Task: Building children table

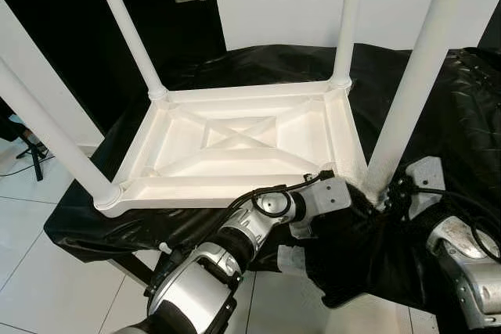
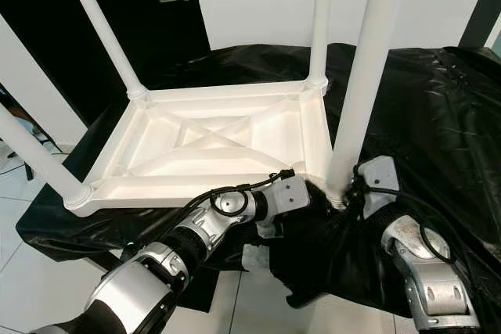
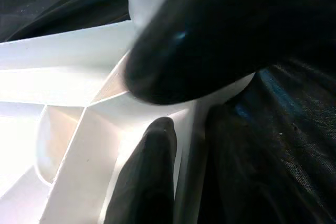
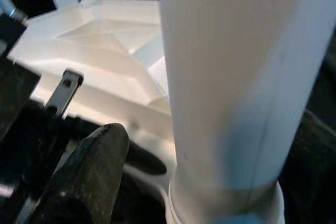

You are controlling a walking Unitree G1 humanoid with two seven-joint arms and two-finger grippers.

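Note:
A white children's table lies upside down on a black-draped surface, with its legs pointing up. The near-right leg stands in its corner socket. My left gripper reaches from below to that corner and is shut on the tabletop's rim; one finger lies on the white edge. My right gripper is at the base of the same leg, not gripping it. One of its fingers presses beside the leg and the other is just behind that finger.
Three more legs rise at the far left, far right and near left. Crumpled black cloth covers the surface. A white tiled floor lies below, with a tripod foot at the left.

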